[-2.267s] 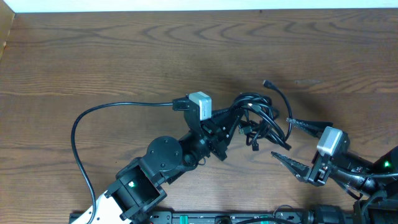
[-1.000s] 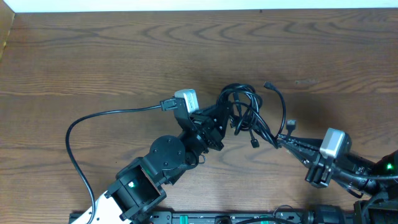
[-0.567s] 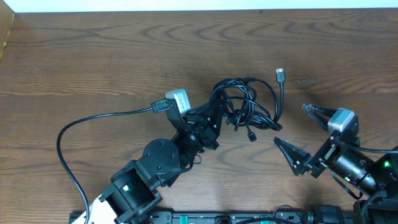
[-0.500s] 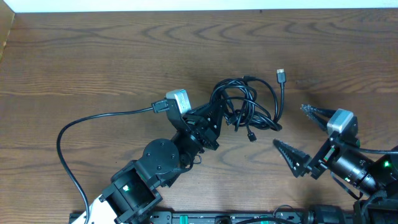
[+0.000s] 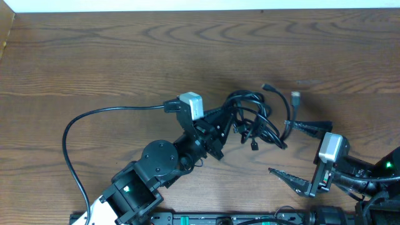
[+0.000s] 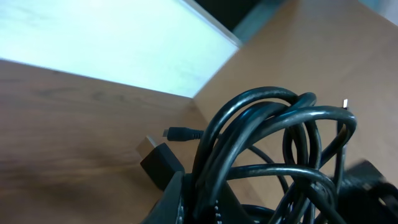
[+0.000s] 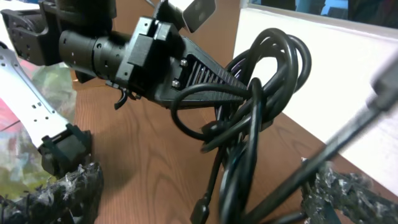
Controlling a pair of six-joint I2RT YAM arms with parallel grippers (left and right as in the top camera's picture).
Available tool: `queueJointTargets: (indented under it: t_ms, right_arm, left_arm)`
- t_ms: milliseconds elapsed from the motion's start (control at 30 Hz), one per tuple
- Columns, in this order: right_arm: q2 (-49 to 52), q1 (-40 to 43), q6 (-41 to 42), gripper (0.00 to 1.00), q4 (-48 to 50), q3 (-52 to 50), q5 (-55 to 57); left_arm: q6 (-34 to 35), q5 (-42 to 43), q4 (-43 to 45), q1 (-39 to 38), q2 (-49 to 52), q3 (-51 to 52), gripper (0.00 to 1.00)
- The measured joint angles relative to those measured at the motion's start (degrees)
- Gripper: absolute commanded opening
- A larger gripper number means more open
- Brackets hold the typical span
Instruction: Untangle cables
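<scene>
The cables [image 5: 253, 115] are a bunch of thin black looping cords at the table's middle, with small plugs sticking out at the upper right [image 5: 295, 95] and below [image 5: 255, 147]. My left gripper [image 5: 224, 122] is shut on the bunch's left side. In the left wrist view the loops [image 6: 267, 143] rise out of the closed jaws [image 6: 205, 202]. My right gripper [image 5: 295, 153] is open wide just right of the bunch, holding nothing. In the right wrist view the cables [image 7: 261, 99] hang between its spread fingers [image 7: 205, 199], and one blurred strand runs by the right finger.
A thicker black arm cable [image 5: 94, 119] arcs across the table's left half to the left wrist. The white wall edge [image 5: 187, 6] runs along the table's far side. The arm bases stand at the near edge.
The right gripper was shut at the bunch's right end, then opened and pulled back. Since then the left gripper has carried the bunch rightward, and the right gripper has swung lower, still open.
</scene>
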State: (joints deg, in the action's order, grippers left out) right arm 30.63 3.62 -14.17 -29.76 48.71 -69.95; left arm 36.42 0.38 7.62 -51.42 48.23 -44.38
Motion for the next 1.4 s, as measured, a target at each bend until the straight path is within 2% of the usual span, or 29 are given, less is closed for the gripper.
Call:
queueJointTargets:
  t_ms: [167,267,367,467,500,767,833,900,933,1267,1400]
  right_arm:
    - [0.0,0.0,-1.0,0.96,0.1,0.0,0.3]
    - [0.0,0.0,-1.4,0.91,0.1,0.0,0.3]
    - [0.0,0.0,-1.9,0.79,0.2,0.0,0.3]
    - [0.0,0.0,-2.0,0.6,0.3,0.0,0.4]
    - [0.0,0.0,-1.9,0.57,0.3,0.0,0.5]
    - [0.0,0.0,-1.9,0.61,0.4,0.0,0.5]
    - [0.0,0.0,-1.9,0.49,0.4,0.0,0.5]
    - [0.0,0.0,-1.9,0.12,0.5,0.0,0.4]
    - [0.0,0.0,-1.7,0.02,0.5,0.0,0.2]
    - [0.0,0.0,-1.2,0.01,0.4,0.0,0.3]
    - [0.0,0.0,-1.2,0.01,0.7,0.0,0.0]
  left_arm:
    - [-3.2,4.5,1.4,0.0,0.0,0.0,0.08]
    - [-4.1,5.8,1.4,0.0,0.0,0.0,0.07]
    - [-4.9,6.5,1.5,0.0,0.0,0.0,0.07]
    - [-5.2,7.0,1.5,0.0,0.0,0.0,0.07]
    - [-5.3,7.2,1.5,0.0,0.0,0.0,0.08]
    - [-8.5,13.0,3.8,0.0,0.1,0.0,0.07]
    - [-9.1,14.1,3.8,0.0,0.2,0.0,0.07]
    - [-9.5,14.7,3.9,0.0,0.3,0.0,0.08]
    - [-9.5,14.8,3.9,0.0,0.3,0.0,0.07]
    - [-9.9,14.0,4.4,0.4,0.7,0.0,0.07]
    - [-8.7,10.4,2.2,0.1,0.6,0.0,0.07]
